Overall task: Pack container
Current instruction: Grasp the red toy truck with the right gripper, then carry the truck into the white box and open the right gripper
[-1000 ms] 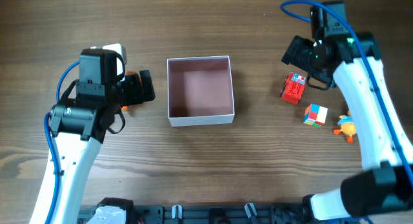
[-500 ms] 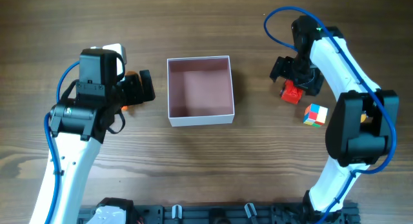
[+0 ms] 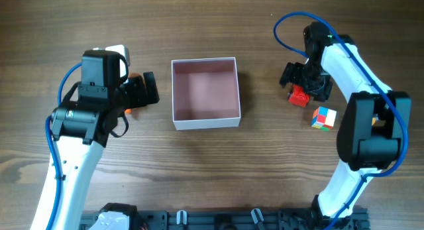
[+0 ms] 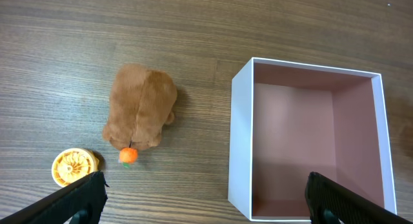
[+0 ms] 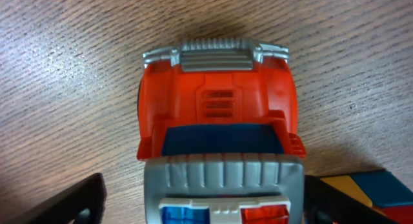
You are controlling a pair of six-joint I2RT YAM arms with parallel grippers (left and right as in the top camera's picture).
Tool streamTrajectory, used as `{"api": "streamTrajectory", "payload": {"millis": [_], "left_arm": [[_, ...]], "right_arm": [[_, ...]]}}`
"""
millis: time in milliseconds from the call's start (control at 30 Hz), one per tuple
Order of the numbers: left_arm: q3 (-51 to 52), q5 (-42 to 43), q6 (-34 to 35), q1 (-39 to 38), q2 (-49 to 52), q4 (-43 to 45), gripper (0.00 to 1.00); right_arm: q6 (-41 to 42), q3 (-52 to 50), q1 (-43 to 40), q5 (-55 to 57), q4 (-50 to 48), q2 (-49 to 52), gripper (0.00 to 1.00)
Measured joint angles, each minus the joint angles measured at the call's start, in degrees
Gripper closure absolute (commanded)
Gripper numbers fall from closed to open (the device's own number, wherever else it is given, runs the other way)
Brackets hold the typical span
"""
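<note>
The container [image 3: 205, 92] is a white-walled square box with a pink inside at the table's middle, and nothing shows inside it. It also shows in the left wrist view [image 4: 310, 140]. My right gripper [image 3: 303, 84] is open and low over a red and grey toy truck [image 3: 299, 95], its fingers on either side of the truck [image 5: 219, 108]. My left gripper [image 3: 144, 91] is open and empty, left of the container, above a brown plush toy [image 4: 142, 114].
A multicoloured cube [image 3: 323, 117] lies just right of the truck; its corner shows in the right wrist view [image 5: 368, 185]. A small yellow disc [image 4: 72, 167] and an orange ball [image 4: 128, 155] lie by the plush.
My right arm has swung in and come down over the red truck, and now covers the toy at the far right. The left arm has not moved.
</note>
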State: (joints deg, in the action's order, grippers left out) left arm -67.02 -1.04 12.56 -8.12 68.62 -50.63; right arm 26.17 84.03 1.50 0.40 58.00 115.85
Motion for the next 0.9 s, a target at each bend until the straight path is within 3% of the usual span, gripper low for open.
{"api": "streamTrajectory", "payload": {"millis": [67,467,533,567,633,667,900], "left_arm": [[0.0,0.0,0.0,0.0,0.0,0.0,0.00],[0.0,0.0,0.0,0.0,0.0,0.0,0.00],[0.0,0.0,0.0,0.0,0.0,0.0,0.00],[0.0,0.0,0.0,0.0,0.0,0.0,0.00],[0.0,0.0,0.0,0.0,0.0,0.0,0.00],[0.0,0.0,0.0,0.0,0.0,0.0,0.00],[0.0,0.0,0.0,0.0,0.0,0.0,0.00]], "right_arm": [[-0.7,0.0,0.0,0.0,0.0,0.0,0.37],[-1.2,0.0,0.0,-0.2,-0.2,0.0,0.49],[-1.4,0.0,0.0,-0.2,-0.2,0.0,0.58],[-1.7,0.0,0.0,-0.2,-0.2,0.0,0.70],[-1.9,0.0,0.0,-0.2,-0.2,0.0,0.82],[-1.9,0.0,0.0,-0.2,-0.2,-0.1,0.96],[-3.0,0.0,0.0,-0.2,-0.2,-0.3,0.96]]}}
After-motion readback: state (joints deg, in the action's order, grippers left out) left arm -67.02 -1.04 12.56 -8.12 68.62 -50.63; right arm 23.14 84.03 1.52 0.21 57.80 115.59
